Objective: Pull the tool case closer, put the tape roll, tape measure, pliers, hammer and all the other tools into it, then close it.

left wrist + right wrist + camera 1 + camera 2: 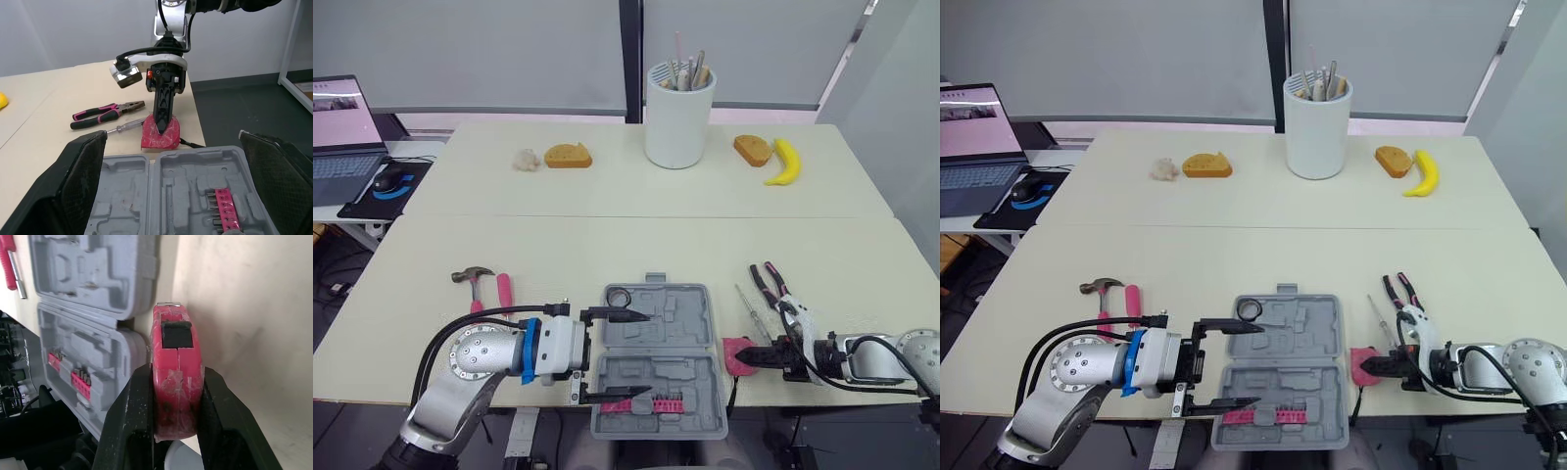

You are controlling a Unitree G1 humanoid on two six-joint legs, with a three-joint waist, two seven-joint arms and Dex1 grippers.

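Note:
The grey tool case (690, 338) lies open near the table's front edge, with a black tape roll (620, 297) in its far left corner and a pink bit strip (656, 401) in the near half. My left gripper (641, 355) is open, its fingers spread over the case's left side. Just right of the case, my right gripper (751, 357) is shut on the pink tape measure (176, 377), which rests on the table. Pliers (770, 284) and a screwdriver (751, 308) lie behind the right gripper. A hammer (473, 278) and a pink-handled tool (504, 289) lie to the left.
At the back stand a white cup of utensils (679, 113), two bread pieces (568, 156) (753, 149), a banana (786, 162) and a white crumpled lump (525, 159). A laptop (342, 127) and mouse (386, 179) sit on a side desk to the left.

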